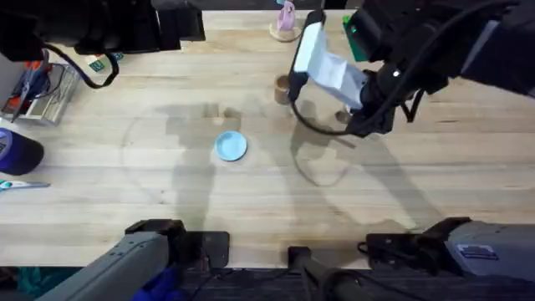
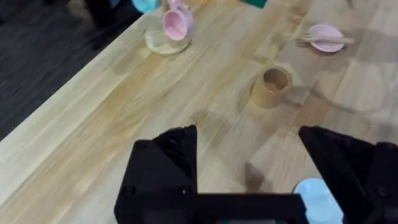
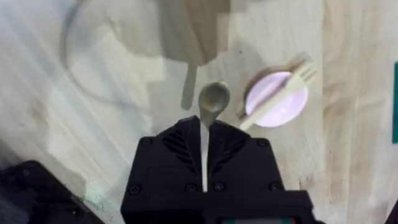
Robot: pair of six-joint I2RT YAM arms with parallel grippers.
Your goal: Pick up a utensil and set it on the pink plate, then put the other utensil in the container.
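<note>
Up in the right wrist view, the right pincer [image 3: 204,134] is pinching the spoon [image 3: 210,107] above the counter [image 3: 93,137]. Fork [image 3: 280,92] lies across the pink plate [image 3: 277,99]. Left pincer [image 2: 249,168] is spread wide, cup [image 2: 272,87] standing beyond it.

The tabletop [image 1: 251,192] is showing pale blond wood with fine straight grain running along its boards. The pink plate [image 3: 277,98] is showing a soft pale pink, near lilac. The fork [image 3: 281,93] lying on it is showing light, unpainted wood. The spoon [image 3: 211,102] is showing the same light wood, its bowl appearing slightly greyer. The container [image 2: 271,86] is showing mid brown, like cardboard-toned wood. A second round plate [image 1: 231,146] is showing light blue. The figure [image 2: 176,22] near the far edge is showing pink on a pale wood base. Both the left hand [image 2: 252,180] and the right hand [image 3: 204,165] are showing matte black.
</note>
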